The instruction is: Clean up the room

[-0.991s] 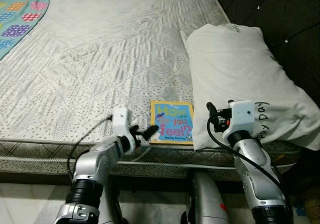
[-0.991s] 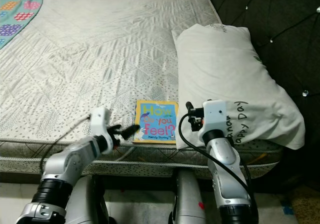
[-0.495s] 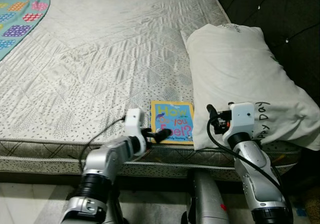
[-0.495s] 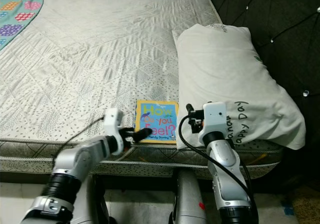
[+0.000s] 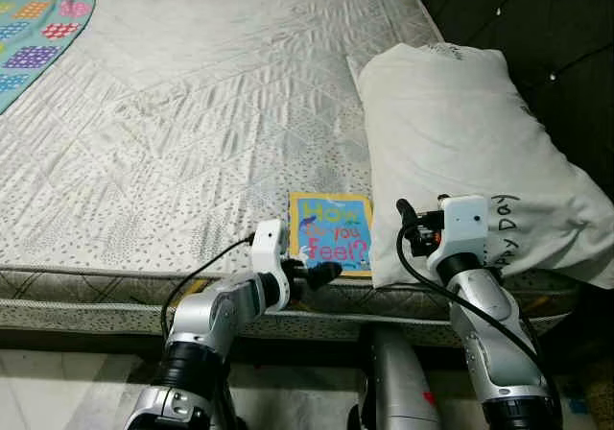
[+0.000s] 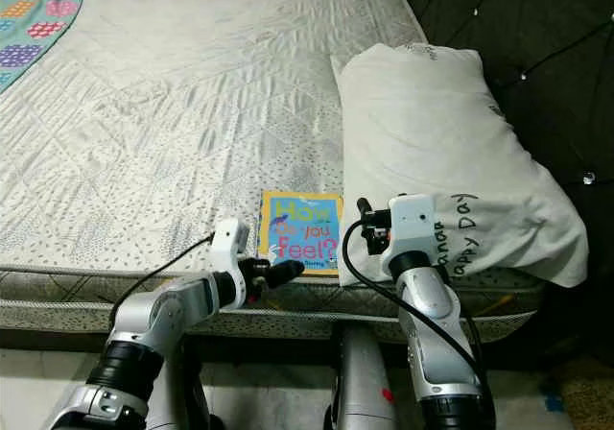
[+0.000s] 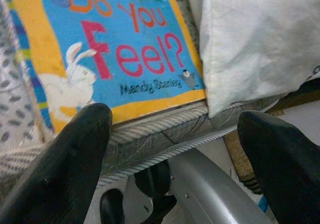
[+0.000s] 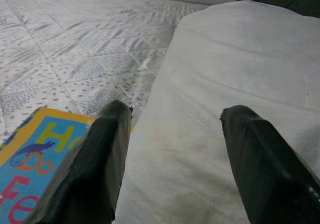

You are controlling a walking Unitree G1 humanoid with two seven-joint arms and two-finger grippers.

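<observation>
With fingers spread wide and empty, the left gripper [image 5: 321, 273] reaches the near edge of a children's picture book [image 5: 331, 233] lying flat on the mattress [image 5: 192, 132] beside a white pillow [image 5: 460, 142]; it should slide one finger under the cover, while the right gripper [image 8: 175, 149], also open and empty, hovers over the pillow.

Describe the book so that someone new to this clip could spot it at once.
On the bed, look along the near edge, just left of the big white pillow. The book lies flat there, by the left gripper: yellow border, blue cover, colourful lettering.
</observation>
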